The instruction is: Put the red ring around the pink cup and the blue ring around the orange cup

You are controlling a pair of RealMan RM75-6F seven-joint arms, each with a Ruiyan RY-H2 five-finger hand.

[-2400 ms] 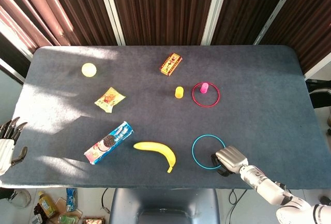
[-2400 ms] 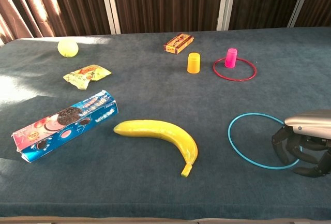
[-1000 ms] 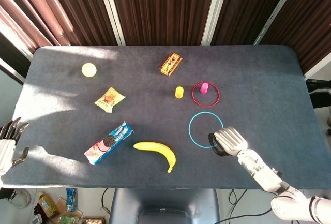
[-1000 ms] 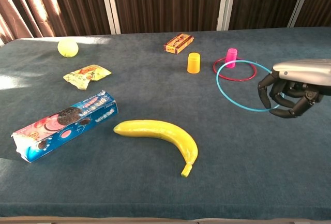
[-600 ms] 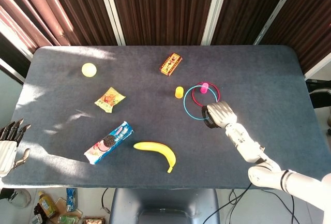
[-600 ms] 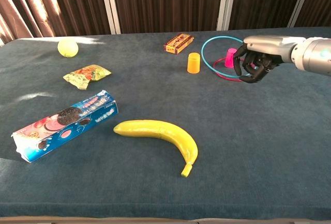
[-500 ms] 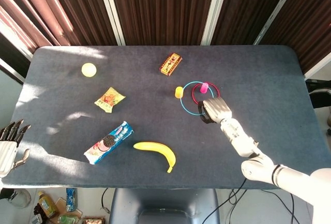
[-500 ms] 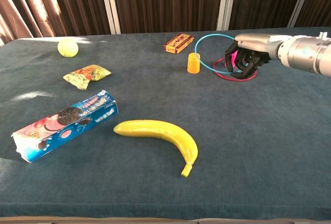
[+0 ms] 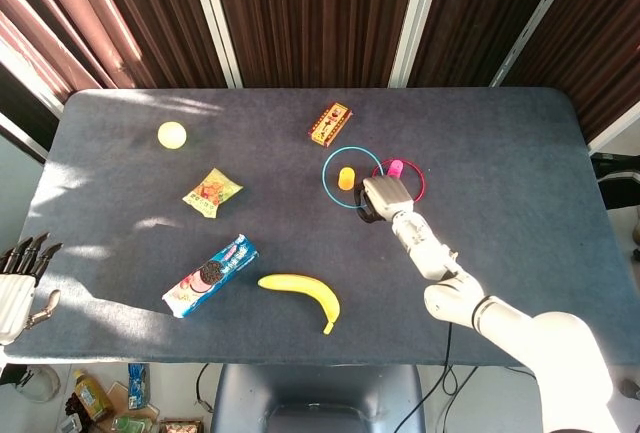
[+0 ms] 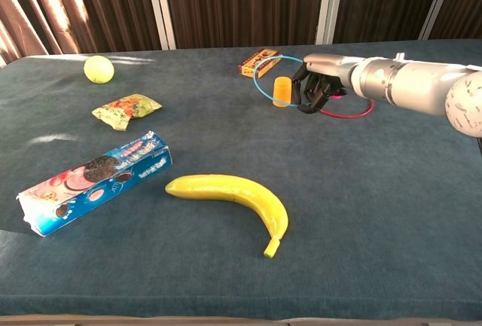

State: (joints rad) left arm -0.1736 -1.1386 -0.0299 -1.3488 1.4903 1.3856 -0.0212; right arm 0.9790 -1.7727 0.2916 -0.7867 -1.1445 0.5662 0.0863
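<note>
Right hand (image 9: 381, 196) grips blue ring (image 9: 333, 160) w/ orange cup (image 9: 347, 177) inside rim, near red ring (image 9: 414, 190).

the right arm reaches far over the table, its hand (image 9: 381, 196) curled in a grip; the left hand (image 9: 17, 283) hovers over the table's left edge, fingers apart.

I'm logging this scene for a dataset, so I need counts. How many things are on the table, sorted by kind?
Rings: 2, the blue ring and the red ring
Cups: 2, the orange cup and the pink cup
Fruit: 1, the banana
Balls: 1, the yellow ball
Packaged snacks: 3, the cookie box, the snack packet and the small box
Total: 9
</note>
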